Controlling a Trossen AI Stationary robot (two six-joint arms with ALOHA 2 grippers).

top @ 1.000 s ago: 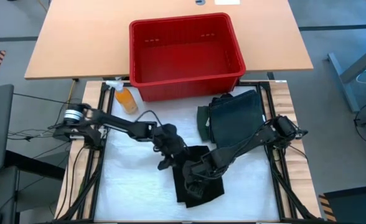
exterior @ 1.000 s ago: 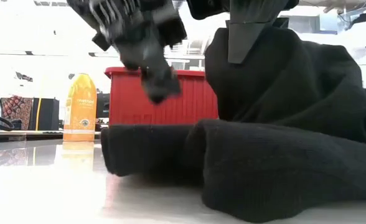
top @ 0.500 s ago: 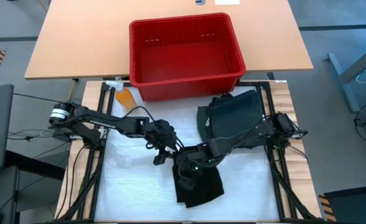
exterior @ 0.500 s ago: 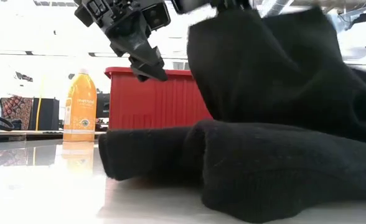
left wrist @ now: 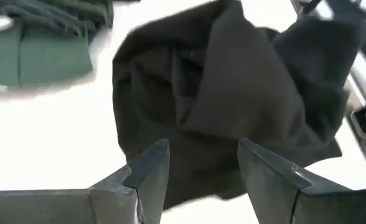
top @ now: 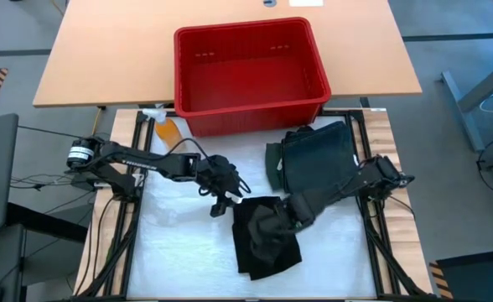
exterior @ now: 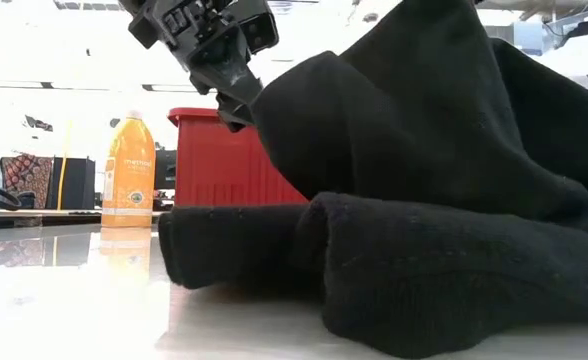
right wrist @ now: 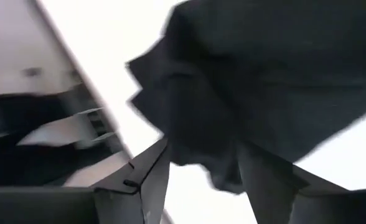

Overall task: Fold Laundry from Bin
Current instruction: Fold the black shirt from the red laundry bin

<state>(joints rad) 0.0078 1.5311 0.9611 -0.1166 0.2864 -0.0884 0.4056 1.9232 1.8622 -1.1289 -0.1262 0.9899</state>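
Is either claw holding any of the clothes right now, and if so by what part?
Nothing is held. The left claw stands open above the black garment with nothing between its fingers. The right claw is open too, over the same garment.

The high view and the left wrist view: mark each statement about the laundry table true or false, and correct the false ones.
1. The red bin holds a pile of clothes. False: it looks empty.
2. The left gripper is open, with nothing between its fingers. True.
3. An orange spray bottle stands beside the bin. True.
4. The black garment lies inside the bin. False: it lies on the white work surface.
5. Folded dark green laundry lies near the right arm. True.
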